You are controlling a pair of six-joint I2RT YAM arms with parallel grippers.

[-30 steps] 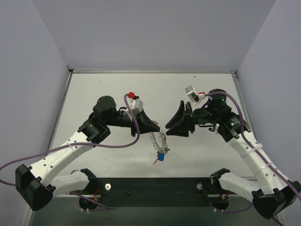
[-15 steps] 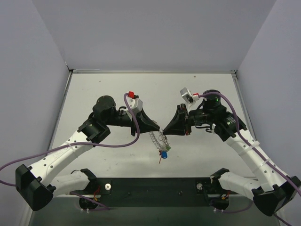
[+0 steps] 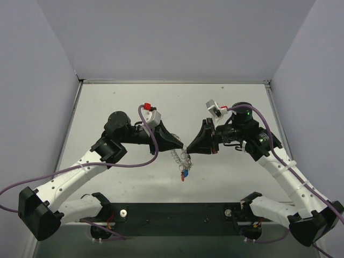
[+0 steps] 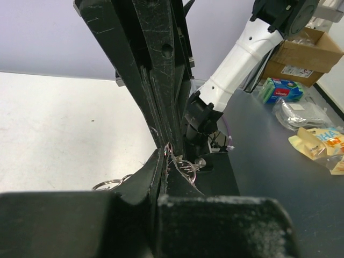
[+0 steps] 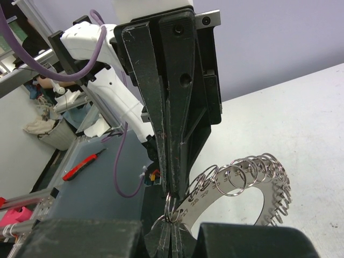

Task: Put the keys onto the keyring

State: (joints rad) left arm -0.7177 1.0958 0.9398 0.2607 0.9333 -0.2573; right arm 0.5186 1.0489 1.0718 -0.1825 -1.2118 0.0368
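The keyring [image 3: 180, 157], a floppy silvery loop of coiled links, hangs between my two grippers above the table's middle. Small keys [image 3: 184, 174] with blue and red heads dangle from its lower end. My left gripper [image 3: 184, 147] is shut on the loop's top from the left. My right gripper [image 3: 190, 149] is shut on it from the right, fingertips almost touching the left's. In the right wrist view the right gripper [image 5: 171, 217] pinches a small split ring on the keyring [image 5: 242, 183]. In the left wrist view the left gripper [image 4: 164, 157] pinches the rings [image 4: 185, 167]. The keys are hidden in both wrist views.
The white table [image 3: 118, 102] is bounded by grey walls at the back and sides. A black base bar [image 3: 177, 212] runs along the near edge. Purple cables [image 3: 153, 145] loop off both arms.
The right gripper has closed on the keyring beside the left gripper's tips. The hanging keyring and keys have risen slightly and swung a little left.
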